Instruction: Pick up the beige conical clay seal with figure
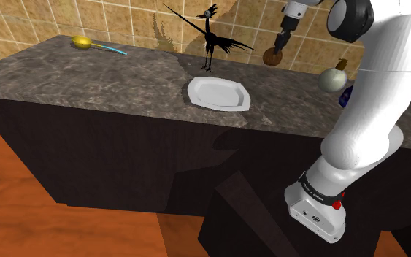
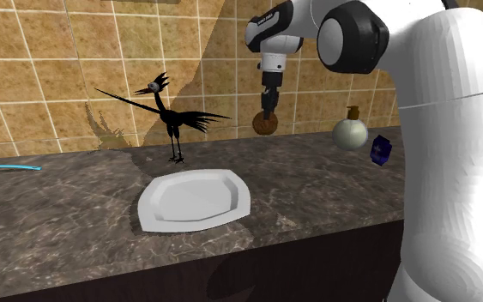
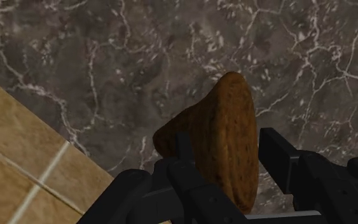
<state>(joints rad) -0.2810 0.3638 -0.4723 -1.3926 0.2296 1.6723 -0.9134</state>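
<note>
We see the claw (image 1: pixel 277 48) clamped on the conical seal (image 1: pixel 273 57). In the wrist view its black fingers (image 3: pixel 185 156) close on the seal lengthwise, one on the tapered side and one against the broad face. The seal looks brown to us rather than beige, and we can make out no figure on it.

It hangs near the back edge of the worktop (image 1: pixel 109 87), close to the tiled wall (image 1: pixel 36 22), and appears clear of the marble, so we judge the pick largely done. Gripping it this way sets one finger on the taper, which gives less to hold; a slip along that slope is the risk.

The white plate (image 1: pixel 218 93) lies toward the front edge, and the black bird figure (image 1: pixel 209 40) stands behind it, apart from the seal. A round flask (image 1: pixel 333 78) and a small blue box (image 1: pixel 348 93) stand further along.

A dark band low on the arm (image 1: pixel 371 109) carries pale lettering we cannot read, and the box's markings are too small to tell.
</note>
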